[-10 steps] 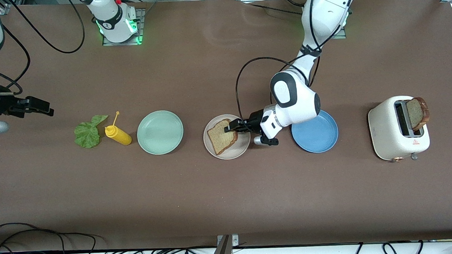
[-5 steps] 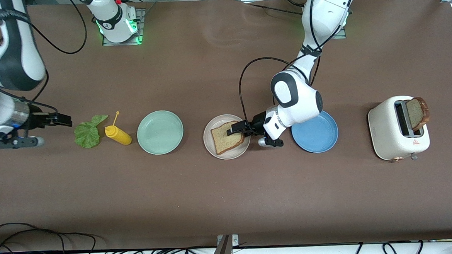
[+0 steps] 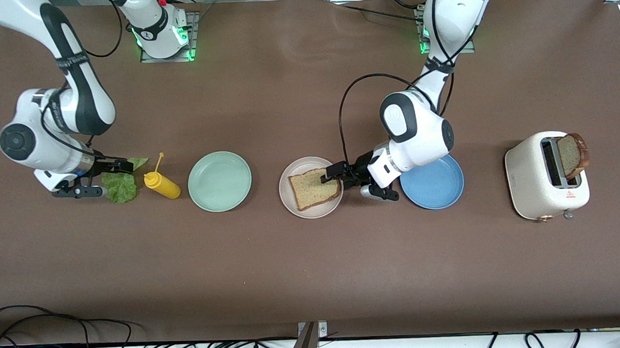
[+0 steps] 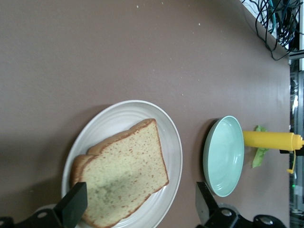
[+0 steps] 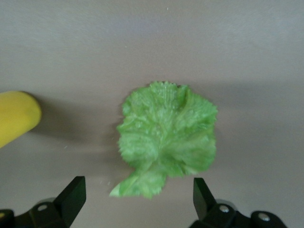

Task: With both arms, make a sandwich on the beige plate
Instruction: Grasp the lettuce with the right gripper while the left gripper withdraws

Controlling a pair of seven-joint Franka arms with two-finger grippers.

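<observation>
The left gripper [image 3: 333,174] is shown with its jaws spread wide and empty, held low over the edge of the beige plate [image 3: 289,197] on the side toward the blue plate [image 3: 438,189]; in the left wrist view its two black fingers [image 4: 72,205] are seen well apart, flanking the plate's rim. One slice of brown bread [image 3: 314,188] is seen lying flat on the beige plate, uncovered, with nothing on top of it. The right gripper [image 3: 121,166] is likewise shown wide open and holding nothing, poised over the lettuce leaf [image 3: 121,184], which lies flat on the brown table [image 3: 314,264] toward the right arm's end; in the right wrist view the leaf [image 5: 166,137] is framed between the parted fingers [image 5: 71,194]. A yellow squeeze bottle [image 3: 162,185] is seen lying on its side just beside the leaf, and a mint-green plate [image 3: 219,181] is placed between that bottle and the beige plate. Toward the left arm's end of the table a cream toaster [image 3: 546,183] is shown, with a second bread slice [image 3: 573,155] standing upright in one of its slots.
</observation>
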